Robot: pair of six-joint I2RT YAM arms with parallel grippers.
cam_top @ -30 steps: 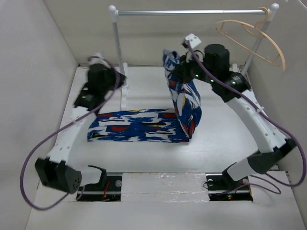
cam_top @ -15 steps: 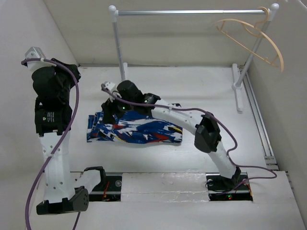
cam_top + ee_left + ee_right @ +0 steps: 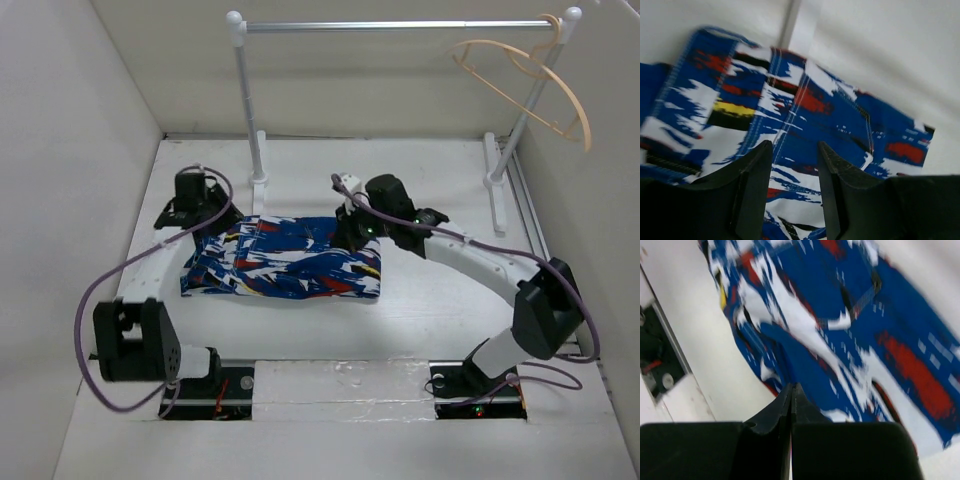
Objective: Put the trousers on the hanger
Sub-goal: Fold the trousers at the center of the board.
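The trousers (image 3: 285, 262) lie folded flat in a long band on the white table; they fill the left wrist view (image 3: 805, 110) and the right wrist view (image 3: 840, 320). My left gripper (image 3: 207, 224) is low over their far left corner, open, with fabric showing between its fingers (image 3: 794, 150). My right gripper (image 3: 346, 236) is at their far right edge, shut (image 3: 791, 388), with nothing seen between the jaws. The tan hanger (image 3: 540, 85) hangs on the rail's right end, far from both grippers.
A silver rail (image 3: 400, 25) on two white posts (image 3: 245, 100) spans the back of the table; the left post's foot (image 3: 258, 180) stands just behind the trousers. White walls close in the left, back and right sides.
The trousers' right end, held up one second ago, now lies folded over the band. My right arm swept left and came back to the right end. My left arm dropped to the far left corner.
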